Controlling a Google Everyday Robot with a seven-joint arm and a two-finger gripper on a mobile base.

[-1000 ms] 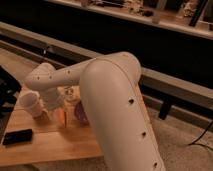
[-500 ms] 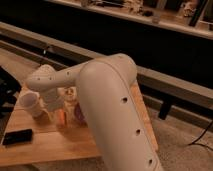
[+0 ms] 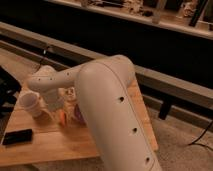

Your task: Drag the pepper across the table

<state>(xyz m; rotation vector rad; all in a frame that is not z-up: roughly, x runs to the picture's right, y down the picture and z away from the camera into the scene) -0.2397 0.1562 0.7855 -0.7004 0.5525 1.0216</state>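
Observation:
The pepper (image 3: 62, 118) shows as a small orange sliver on the light wooden table (image 3: 60, 146), between a white cup and a purple bowl. My gripper (image 3: 58, 107) hangs directly over the pepper at the end of the thick white arm, low and close to it. The arm reaches in from the lower right and hides most of the gripper and part of the pepper. I cannot make out whether the gripper touches the pepper.
A white cup (image 3: 30, 104) stands just left of the gripper. The purple bowl (image 3: 80, 116) sits right of the pepper, half behind the arm. A flat black device (image 3: 17, 136) lies near the table's front left. A long dark bench runs behind the table.

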